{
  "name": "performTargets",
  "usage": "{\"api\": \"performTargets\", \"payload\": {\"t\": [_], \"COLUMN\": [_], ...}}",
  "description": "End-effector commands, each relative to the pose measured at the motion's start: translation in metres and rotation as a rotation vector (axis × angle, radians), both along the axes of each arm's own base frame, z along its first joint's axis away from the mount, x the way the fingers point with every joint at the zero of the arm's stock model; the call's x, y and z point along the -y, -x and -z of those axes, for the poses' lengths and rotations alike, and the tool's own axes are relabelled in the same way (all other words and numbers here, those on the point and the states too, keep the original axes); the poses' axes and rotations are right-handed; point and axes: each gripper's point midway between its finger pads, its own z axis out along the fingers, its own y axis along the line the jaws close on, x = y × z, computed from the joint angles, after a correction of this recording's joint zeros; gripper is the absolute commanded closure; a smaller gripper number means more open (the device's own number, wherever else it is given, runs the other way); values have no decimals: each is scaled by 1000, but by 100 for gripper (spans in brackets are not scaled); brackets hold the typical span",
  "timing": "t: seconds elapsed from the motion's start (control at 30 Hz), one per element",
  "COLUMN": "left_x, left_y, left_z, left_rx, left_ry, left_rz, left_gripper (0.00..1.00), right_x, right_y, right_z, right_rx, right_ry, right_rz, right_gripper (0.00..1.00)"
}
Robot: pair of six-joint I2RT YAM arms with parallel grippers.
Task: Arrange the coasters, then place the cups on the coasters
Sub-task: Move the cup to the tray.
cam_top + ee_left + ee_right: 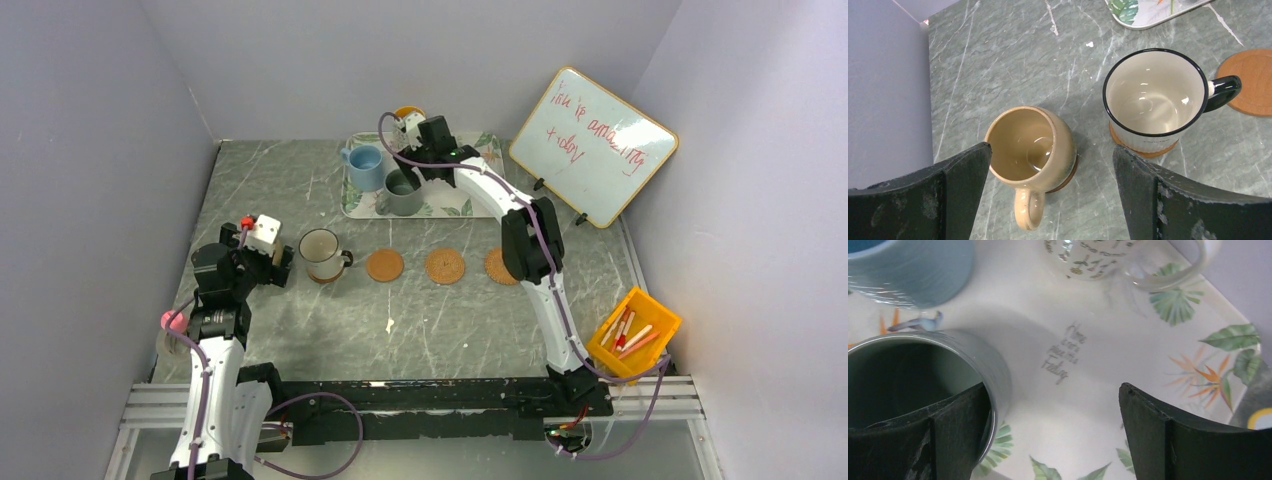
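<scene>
Straddling the grey mug's rim with the right gripper (1053, 387) spread wide, empty.
Hovering the left gripper (1051, 150), equally wide and empty, over tan mug (1028, 145) and white mug (1153, 95), each on a coaster; three coasters (445, 266) bare. Risk: clipping the grey rim with one finger on descent, tipping it against the blue mug (365, 165); or snagging the tan handle when lifting the left away.

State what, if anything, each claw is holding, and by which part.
Nothing is held. The left claw is open above the tan mug; the right claw is open around the grey-green mug's wall, one finger inside its mouth.
</scene>
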Motion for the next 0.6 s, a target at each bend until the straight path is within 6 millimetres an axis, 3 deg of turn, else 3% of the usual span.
{"api": "performTargets", "payload": {"t": [0.0, 0.27, 0.57], "left_x": [-3, -2, 1], "left_y": [-3, -2, 0], "left_z": [-5, -3, -5], "left_rx": [18, 6, 12], "left_ry": [-8, -5, -4], "left_rz": [-12, -7, 10], "left_gripper": [4, 4, 4], "right_x": [48, 105, 165], "right_y": [-24, -38, -57], "right_z": [-29, -22, -47], "right_rx": [108, 110, 168], "right_ry": [76, 173, 243], "right_rz": [137, 261, 423], "right_gripper": [0, 0, 0]}}
